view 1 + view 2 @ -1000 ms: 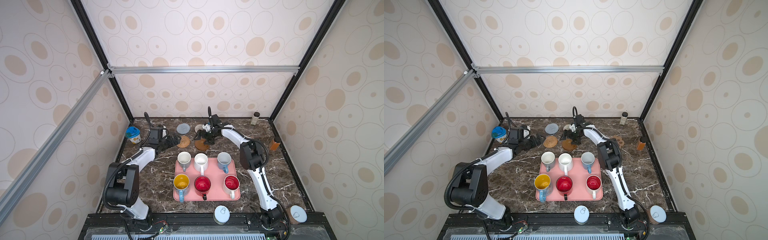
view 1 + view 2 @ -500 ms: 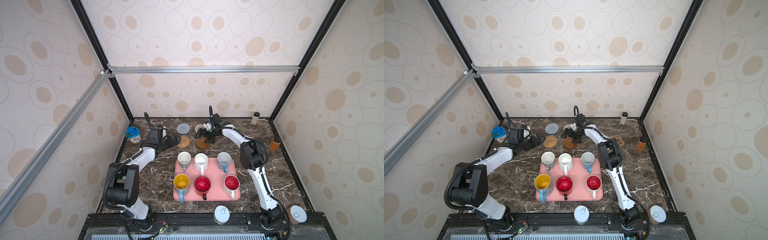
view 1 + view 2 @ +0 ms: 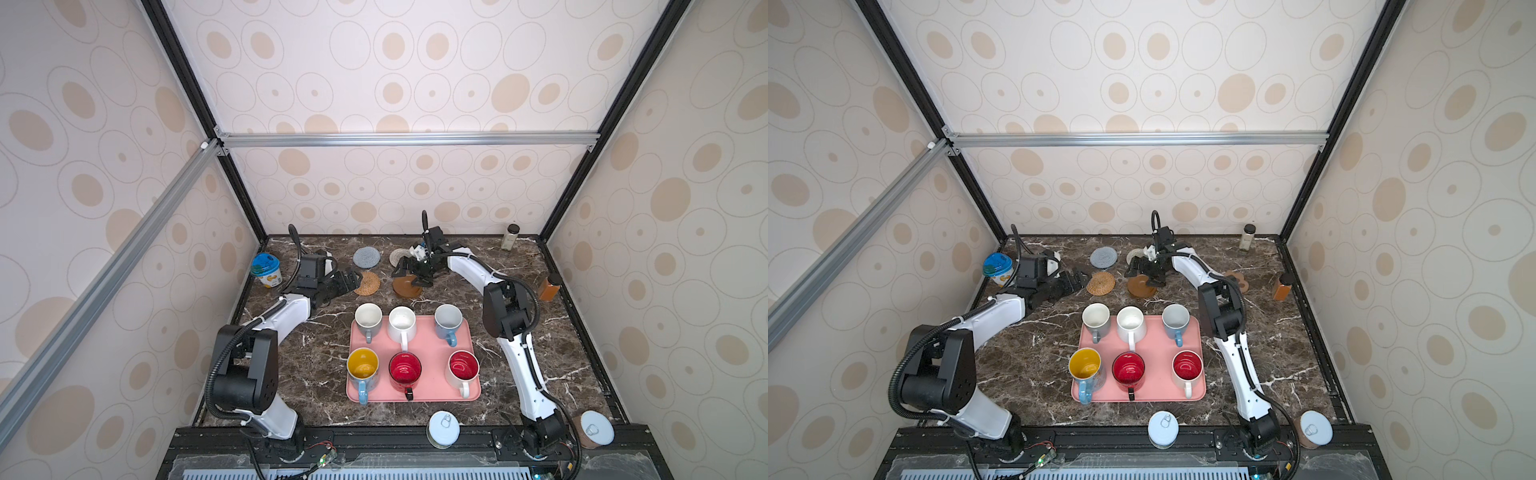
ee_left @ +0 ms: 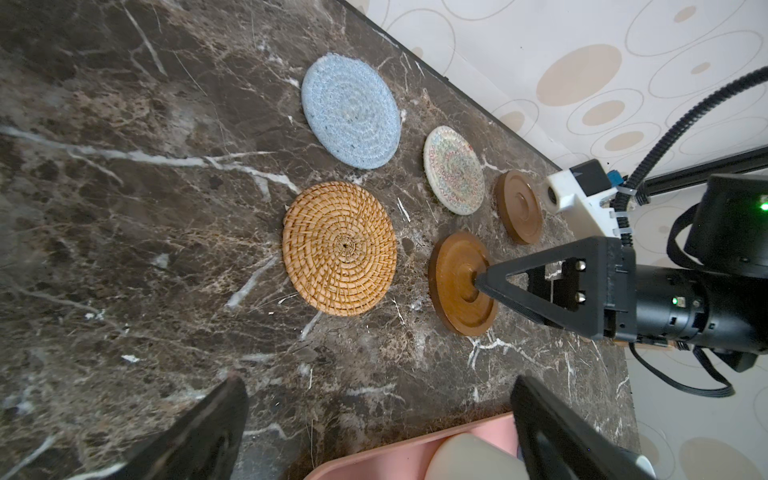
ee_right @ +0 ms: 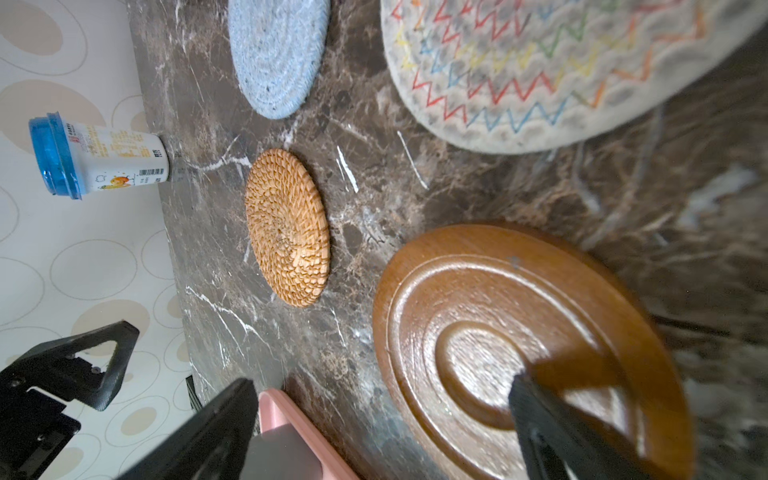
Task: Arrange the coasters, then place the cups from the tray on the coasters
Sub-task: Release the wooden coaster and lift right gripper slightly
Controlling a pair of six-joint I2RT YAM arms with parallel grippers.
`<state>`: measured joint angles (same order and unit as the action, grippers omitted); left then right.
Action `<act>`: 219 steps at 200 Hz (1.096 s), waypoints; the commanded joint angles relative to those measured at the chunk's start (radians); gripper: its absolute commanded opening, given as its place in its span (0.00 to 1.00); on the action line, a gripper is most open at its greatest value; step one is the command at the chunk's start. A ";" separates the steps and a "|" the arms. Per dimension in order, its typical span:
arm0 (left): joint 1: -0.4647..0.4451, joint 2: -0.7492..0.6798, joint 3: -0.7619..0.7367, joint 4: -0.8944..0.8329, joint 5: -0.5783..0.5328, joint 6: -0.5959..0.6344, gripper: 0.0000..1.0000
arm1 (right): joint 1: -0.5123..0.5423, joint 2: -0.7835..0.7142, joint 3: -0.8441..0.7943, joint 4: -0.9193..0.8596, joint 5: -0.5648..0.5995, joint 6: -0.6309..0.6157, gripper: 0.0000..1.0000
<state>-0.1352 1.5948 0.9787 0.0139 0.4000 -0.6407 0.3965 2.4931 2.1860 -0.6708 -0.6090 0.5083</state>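
Six cups stand on the pink tray (image 3: 428,345): grey (image 3: 368,318), white (image 3: 402,322), light blue (image 3: 448,320), blue with yellow inside (image 3: 363,368), red (image 3: 404,370), and white with red inside (image 3: 463,368). Behind the tray lie the coasters: grey-blue knit (image 3: 366,257), cream woven (image 4: 454,170), tan rattan (image 3: 368,283), two wooden discs (image 3: 407,287) (image 4: 519,205), and a paw shape (image 3: 1237,280). My left gripper (image 3: 351,279) (image 4: 378,386) is open and empty, just left of the rattan one. My right gripper (image 3: 411,277) (image 5: 380,384) is open, one fingertip (image 4: 482,284) resting on the nearer wooden disc's centre.
A blue-lidded tub (image 3: 266,270) stands at the back left. A small jar (image 3: 510,237) and an amber bottle (image 3: 549,286) stand along the right side. Two cans with white pull-tab lids (image 3: 444,428) (image 3: 596,428) sit at the front edge.
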 commanded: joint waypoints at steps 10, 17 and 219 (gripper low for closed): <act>0.006 -0.032 0.028 -0.005 -0.005 -0.005 1.00 | -0.028 -0.085 -0.003 0.035 -0.022 -0.005 0.99; 0.006 -0.033 0.027 -0.005 -0.005 -0.005 1.00 | -0.031 -0.085 -0.002 0.047 -0.024 0.000 0.99; 0.008 -0.029 0.023 0.006 0.000 -0.014 1.00 | -0.066 -0.046 -0.106 -0.124 -0.064 -0.058 0.99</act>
<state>-0.1349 1.5730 0.9787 0.0139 0.3981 -0.6411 0.3176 2.4516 2.1109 -0.8284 -0.6247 0.4267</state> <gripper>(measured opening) 0.999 0.985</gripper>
